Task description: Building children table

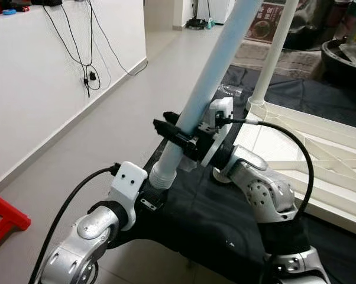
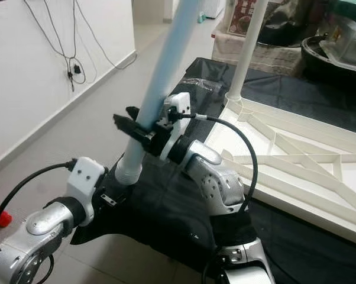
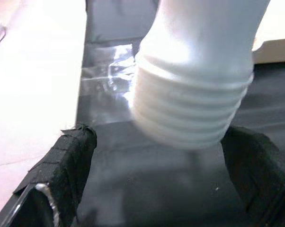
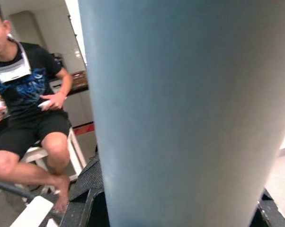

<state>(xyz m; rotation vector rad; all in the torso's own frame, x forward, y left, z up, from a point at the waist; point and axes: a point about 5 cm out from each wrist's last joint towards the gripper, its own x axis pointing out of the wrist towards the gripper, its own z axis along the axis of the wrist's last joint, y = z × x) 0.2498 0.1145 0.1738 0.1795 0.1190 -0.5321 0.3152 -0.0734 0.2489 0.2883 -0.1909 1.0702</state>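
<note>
Across the work table at three o'clock lies the white table top [image 1: 320, 154], upside down on a black sheet [image 1: 213, 219], ribs showing, with one white leg [image 1: 272, 59] already standing upright in its far corner. Centre frame, running from six o'clock up towards one o'clock, a pale blue table leg [image 1: 210, 89] leans at a tilt, its white threaded end [image 1: 162, 176] pointing down well above the black sheet. Right tool [image 1: 177, 135] is clamped across the blue leg partway up, black fingers [image 1: 166, 127] closed on either side of the tube. Left tool [image 3: 171, 184] sits down at the threaded end; from the left wrist view its two padded fingers [image 3: 71, 165] stand apart, one each side of the threads, and I cannot tell whether they touch. At eleven o'clock, black cables [image 1: 86, 59] hang down the white wall [image 1: 42, 89]. At eight o'clock, a red object [image 1: 3, 219] pokes in. From the right wrist view, a person [image 4: 29, 109] sits on a white stool behind the leg.
</note>
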